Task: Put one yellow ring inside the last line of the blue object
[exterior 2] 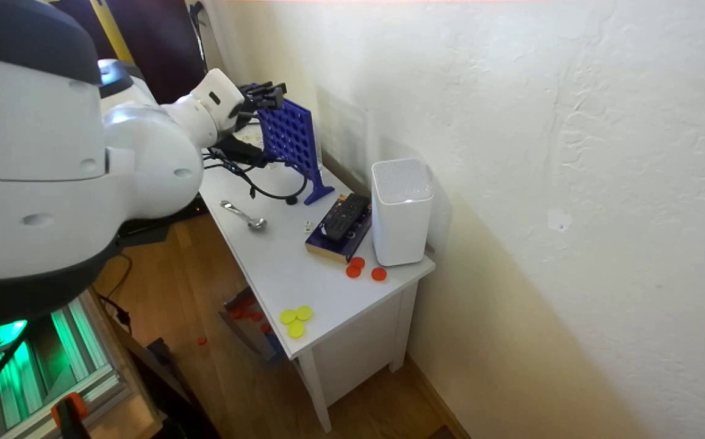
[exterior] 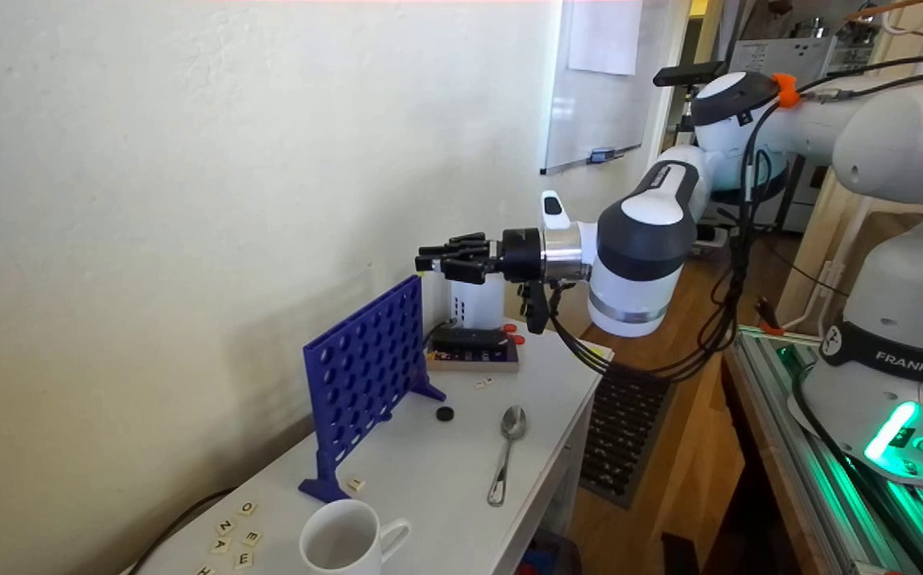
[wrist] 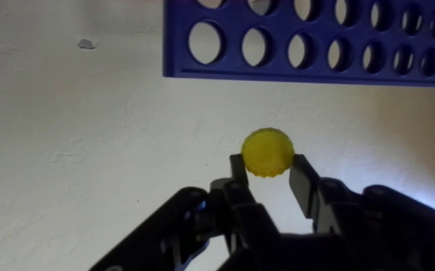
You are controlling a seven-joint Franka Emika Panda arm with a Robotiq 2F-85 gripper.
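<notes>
Between jaws: yellow disc (wrist: 267,152), pinched at edges, jutting past tips.

Yellow disc (wrist: 267,152), blue hole-patterned panel (wrist: 322,30)

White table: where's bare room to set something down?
Bare: between spoon, book and yellow discs; also between spoon, black disc and cup. Crowded: beside the white box, with remote and red discs; letter tiles beside cup and blue panel.
</notes>
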